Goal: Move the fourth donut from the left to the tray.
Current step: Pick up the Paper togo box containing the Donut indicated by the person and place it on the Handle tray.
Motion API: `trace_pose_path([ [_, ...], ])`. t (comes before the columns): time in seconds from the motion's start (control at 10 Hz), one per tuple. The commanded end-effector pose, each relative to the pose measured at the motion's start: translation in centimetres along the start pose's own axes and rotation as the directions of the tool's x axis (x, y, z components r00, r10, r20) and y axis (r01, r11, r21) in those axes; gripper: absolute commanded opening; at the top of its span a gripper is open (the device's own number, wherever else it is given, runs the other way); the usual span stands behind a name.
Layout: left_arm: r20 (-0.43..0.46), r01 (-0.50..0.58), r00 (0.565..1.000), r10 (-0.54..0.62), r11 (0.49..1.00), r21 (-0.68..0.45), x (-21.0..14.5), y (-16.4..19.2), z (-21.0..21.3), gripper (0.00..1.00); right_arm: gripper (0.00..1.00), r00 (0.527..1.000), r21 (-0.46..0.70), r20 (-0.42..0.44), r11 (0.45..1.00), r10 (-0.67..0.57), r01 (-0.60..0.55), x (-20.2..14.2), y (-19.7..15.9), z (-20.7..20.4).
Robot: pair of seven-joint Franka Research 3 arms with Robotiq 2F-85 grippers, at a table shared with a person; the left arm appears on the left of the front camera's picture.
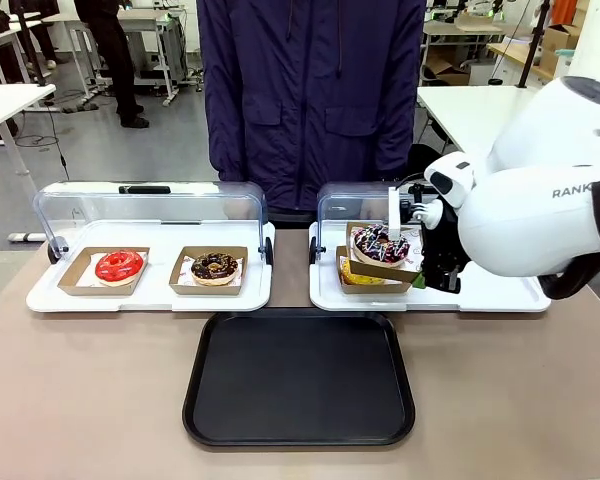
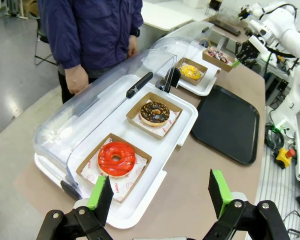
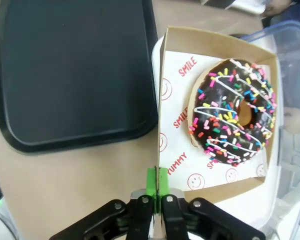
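While front view shows right gripper (image 1: 421, 262) pinching holder edge, sprinkled donut (image 1: 381, 244) hangs above yellow donut (image 1: 360, 272); I judge: keep level, clear dome lid (image 1: 355, 198), lower onto black tray (image 1: 299, 378). Left wrist view: left gripper (image 2: 160, 193) wide open, empty, off to the side of red donut (image 2: 116, 158). Right wrist view: pads (image 3: 157, 182) clamped on cardboard holder (image 3: 166, 75).

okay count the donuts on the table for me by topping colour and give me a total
Red-glazed donut: 1
Chocolate donut with tan crumbs: 1
Yellow-glazed donut: 1
Chocolate donut with coloured sprinkles, in the cardboard holder the right hand is shut on: 1
Total: 4
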State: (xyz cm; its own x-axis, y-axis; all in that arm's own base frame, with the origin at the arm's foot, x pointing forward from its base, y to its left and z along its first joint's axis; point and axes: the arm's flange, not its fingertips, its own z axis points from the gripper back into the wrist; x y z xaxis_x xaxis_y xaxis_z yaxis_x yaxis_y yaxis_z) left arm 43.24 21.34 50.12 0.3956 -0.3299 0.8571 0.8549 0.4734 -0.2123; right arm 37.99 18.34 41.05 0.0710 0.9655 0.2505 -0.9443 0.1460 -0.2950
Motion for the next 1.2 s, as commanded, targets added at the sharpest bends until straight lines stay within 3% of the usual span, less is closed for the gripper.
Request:
trace_pose_path([
  [0.0, -0.009, 0.002, 1.000, -0.002, 1.000, -0.009, 0.0, -0.1, 0.1, 1.00, 0.02, 0.999, -0.056, -0.023, 0.997, -0.046, 0.045, 3.1, 3.8, -0.1],
  [0.4, -0.009, 0.002, 1.000, -0.002, 1.000, -0.009, 0.0, -0.1, 0.1, 1.00, 0.02, 0.997, -0.010, -0.035, 0.997, -0.071, 0.071, 7.8, 9.4, -1.4],
  [0.6, -0.009, 0.002, 1.000, -0.002, 1.000, -0.009, 0.0, -0.1, 0.1, 1.00, 0.02, 0.999, 0.007, -0.028, 1.000, -0.015, 0.015, 9.4, 11.7, -2.3],
  [1.1, -0.009, 0.002, 1.000, -0.002, 1.000, -0.009, 0.0, -0.1, 0.1, 1.00, 0.02, 0.998, 0.045, -0.033, 0.998, 0.048, -0.046, 10.2, 15.3, -5.6],
])
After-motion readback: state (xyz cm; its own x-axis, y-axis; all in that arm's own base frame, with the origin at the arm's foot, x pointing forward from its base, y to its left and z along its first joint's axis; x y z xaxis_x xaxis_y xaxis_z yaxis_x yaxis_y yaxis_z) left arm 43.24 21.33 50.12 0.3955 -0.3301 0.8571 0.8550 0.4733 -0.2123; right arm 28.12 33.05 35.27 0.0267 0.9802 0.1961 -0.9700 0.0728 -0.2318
